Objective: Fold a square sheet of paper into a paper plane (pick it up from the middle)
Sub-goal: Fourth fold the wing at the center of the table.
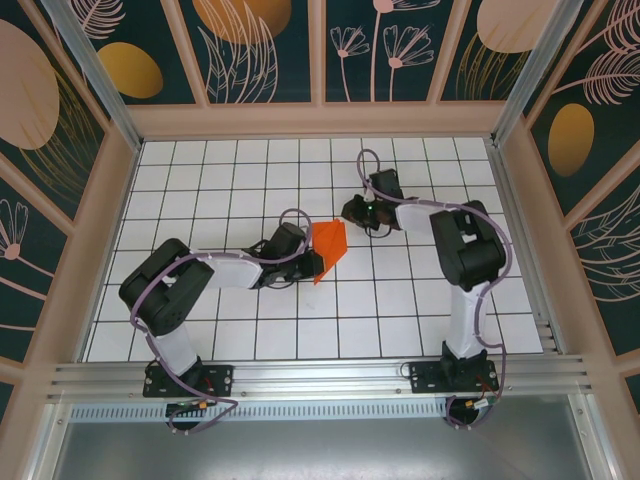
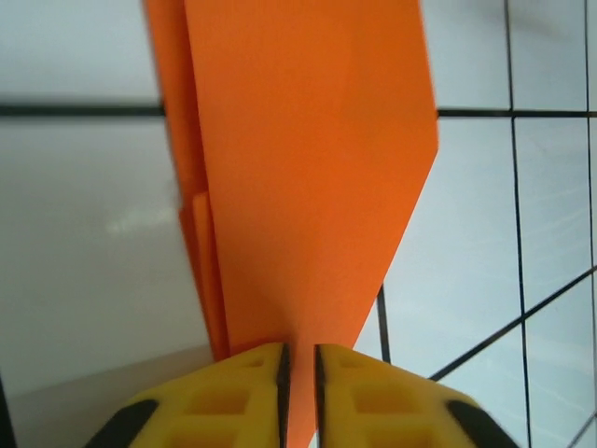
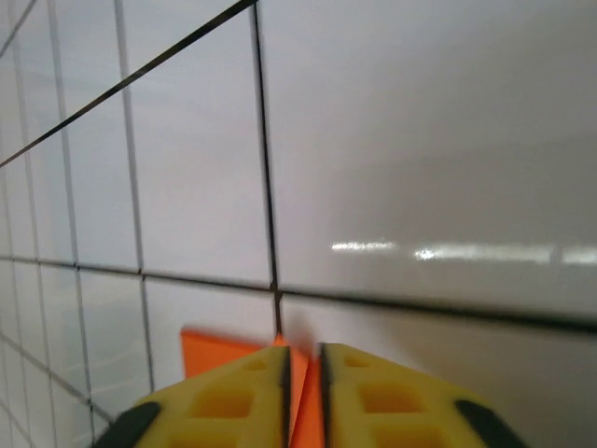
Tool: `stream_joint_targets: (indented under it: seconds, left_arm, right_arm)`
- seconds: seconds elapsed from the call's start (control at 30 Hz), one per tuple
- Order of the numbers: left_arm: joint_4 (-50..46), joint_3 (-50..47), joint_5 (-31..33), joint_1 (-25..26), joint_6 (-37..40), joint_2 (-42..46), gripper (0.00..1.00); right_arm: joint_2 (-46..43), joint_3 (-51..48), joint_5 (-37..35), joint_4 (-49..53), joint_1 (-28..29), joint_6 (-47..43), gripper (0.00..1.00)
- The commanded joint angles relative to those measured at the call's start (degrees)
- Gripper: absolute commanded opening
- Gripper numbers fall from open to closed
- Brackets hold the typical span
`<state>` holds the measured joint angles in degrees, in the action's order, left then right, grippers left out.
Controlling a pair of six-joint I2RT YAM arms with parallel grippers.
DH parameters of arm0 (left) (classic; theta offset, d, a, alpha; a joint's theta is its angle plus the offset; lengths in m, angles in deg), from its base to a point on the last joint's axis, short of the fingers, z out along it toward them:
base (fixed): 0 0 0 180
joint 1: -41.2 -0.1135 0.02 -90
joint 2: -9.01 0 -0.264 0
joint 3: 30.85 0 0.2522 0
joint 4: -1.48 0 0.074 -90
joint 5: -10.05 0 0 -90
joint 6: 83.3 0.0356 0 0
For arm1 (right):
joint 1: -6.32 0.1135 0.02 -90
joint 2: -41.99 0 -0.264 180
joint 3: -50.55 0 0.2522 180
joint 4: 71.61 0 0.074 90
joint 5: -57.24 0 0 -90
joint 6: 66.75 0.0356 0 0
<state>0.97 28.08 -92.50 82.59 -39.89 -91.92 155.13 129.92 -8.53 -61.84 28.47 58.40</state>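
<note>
White counter (image 1: 200, 330) of black-lined square tiles, boxed in by dark teal wall panels (image 1: 265, 50) printed with pale leaves and golden ovals.

Counted on it: one orange paper (image 1: 330, 243), folded into overlapping layers, with a slanted edge running to a point. Sits near the middle of the counter; contact with the tiles impossible to judge.

Counted around it: two claws, two arms.
- Left claw (image 1: 316, 266) at the paper's lower left corner. Two yellow fingers (image 2: 233, 397) drawn close with only a thin slot between, and the paper's narrow end running down into that slot. Pressing or merely flanking the paper: cannot tell.
- Right claw (image 1: 351, 211) just beyond the paper's upper right corner. Likewise two yellow fingers (image 3: 229, 401) nearly together, with a strip of orange in the slit and a flat orange edge beside it in the right wrist view. Clamped or loose: cannot tell either.
- Black-and-white left arm (image 1: 190, 280) stretched out to the paper's left, right arm (image 1: 465, 250) bent at the paper's right, both wound with lilac cable.

Farther off, nearer the camera than the paper, one aluminium rail (image 1: 320, 378) carrying both arm bases.
</note>
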Motion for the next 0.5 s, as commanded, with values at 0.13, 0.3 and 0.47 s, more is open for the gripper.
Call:
stream_joint_targets:
  seconds: [0.13,0.3,0.47]
  left_arm:
    - [-3.33,2.80,14.44,-0.84,2.87,8.54,0.50]
    - [-5.29,1.66,20.79,-2.70,2.40,10.95,0.74]
    - [-4.79,-0.23,22.18,-4.31,1.12,12.39,0.91]
  right_arm:
    - [-9.48,-9.90,2.66,-4.57,3.37,5.34,0.35]
    - [-8.65,-9.55,0.86,-3.62,6.56,7.05,0.38]
    - [-5.95,-7.83,0.10,-2.69,7.81,7.72,0.38]
